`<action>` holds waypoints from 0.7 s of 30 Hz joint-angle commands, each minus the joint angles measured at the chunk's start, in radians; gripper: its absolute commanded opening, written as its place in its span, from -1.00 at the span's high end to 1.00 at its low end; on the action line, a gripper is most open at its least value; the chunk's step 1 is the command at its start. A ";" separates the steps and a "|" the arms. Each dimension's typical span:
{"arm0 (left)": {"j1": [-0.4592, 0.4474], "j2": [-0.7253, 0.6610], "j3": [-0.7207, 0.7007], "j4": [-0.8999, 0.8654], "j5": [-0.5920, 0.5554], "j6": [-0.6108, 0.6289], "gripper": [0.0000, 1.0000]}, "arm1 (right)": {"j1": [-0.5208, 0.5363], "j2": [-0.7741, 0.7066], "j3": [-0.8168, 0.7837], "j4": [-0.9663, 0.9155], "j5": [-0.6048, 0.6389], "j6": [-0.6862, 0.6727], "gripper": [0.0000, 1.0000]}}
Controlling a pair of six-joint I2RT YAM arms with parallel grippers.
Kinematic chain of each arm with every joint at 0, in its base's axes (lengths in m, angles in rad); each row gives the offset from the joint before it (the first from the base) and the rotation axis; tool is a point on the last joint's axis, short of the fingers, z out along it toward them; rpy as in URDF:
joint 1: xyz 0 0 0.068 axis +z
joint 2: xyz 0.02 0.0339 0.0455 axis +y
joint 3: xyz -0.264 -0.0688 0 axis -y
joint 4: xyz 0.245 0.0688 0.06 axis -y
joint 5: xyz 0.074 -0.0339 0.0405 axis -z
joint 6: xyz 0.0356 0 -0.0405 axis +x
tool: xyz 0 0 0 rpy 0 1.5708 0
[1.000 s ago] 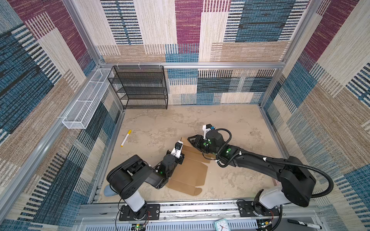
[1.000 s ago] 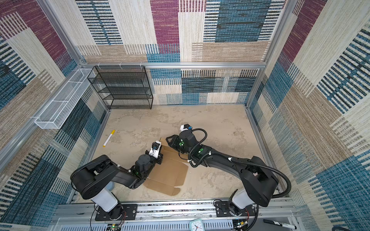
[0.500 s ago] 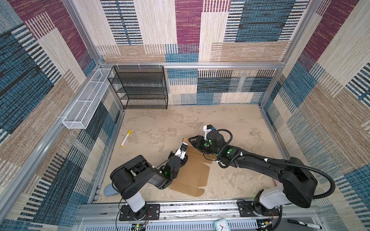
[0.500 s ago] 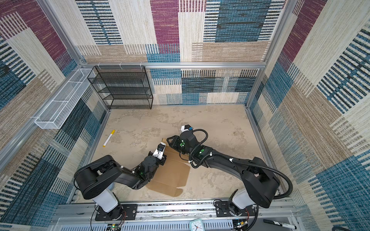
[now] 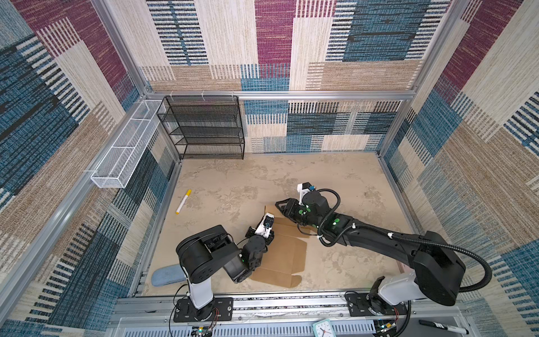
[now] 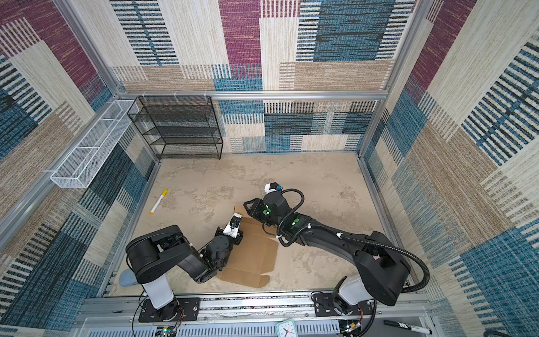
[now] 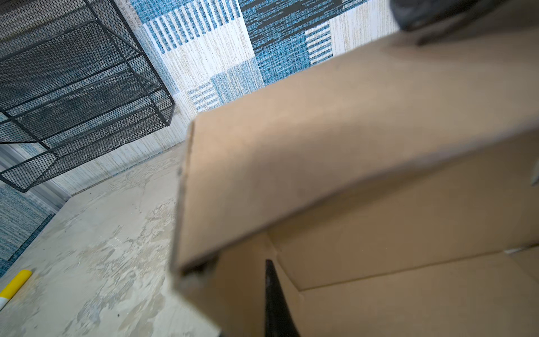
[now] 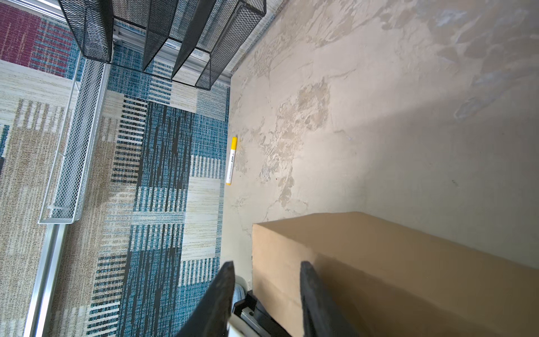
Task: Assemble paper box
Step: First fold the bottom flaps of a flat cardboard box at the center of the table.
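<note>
Tabletop (image 5: 291, 181): paper box (image 5: 287, 256) flap (image 5: 269, 210) raised

Walls (image 5: 364, 58): woven patchwork in blocks of teal-blue, maroon, cream and tan, many crossed by black or blue bar stripes.
Tabletop (image 5: 291, 181): mottled beige with paler and greyer blotches, stone-like.
Paper box (image 5: 287, 256): plain brown cardboard, unprinted.
Yellow marker (image 5: 183, 202): white barrel, yellow cap, yellow tail end.
Shelf rack (image 5: 204, 128): black mesh.
Wire basket (image 5: 125, 146): white mesh.
Frame rails (image 5: 291, 94): bare silver.
Left arm (image 5: 204, 253) and right arm (image 5: 379, 243): black shells on white base columns. Small bright green spots show on the right arm's wrist.
Pad (image 5: 167, 275): dusty blue-grey.
Clock (image 5: 323, 329): mint-green case, white face.
Black marker (image 5: 443, 326): white barrel, black cap.
</note>
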 commanded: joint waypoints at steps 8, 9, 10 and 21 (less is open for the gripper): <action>-0.025 0.002 -0.009 -0.009 -0.133 0.058 1.00 | 0.001 0.007 0.011 -0.001 -0.005 -0.027 0.19; -0.027 -0.001 -0.011 -0.009 -0.144 0.053 1.00 | 0.001 0.012 0.010 -0.003 -0.013 -0.024 0.19; -0.027 -0.006 -0.012 -0.009 -0.153 0.047 1.00 | 0.001 0.011 0.005 -0.001 -0.014 -0.024 0.19; -0.028 -0.060 -0.057 -0.009 -0.205 -0.011 1.00 | -0.055 -0.172 -0.054 -0.124 0.063 -0.084 0.15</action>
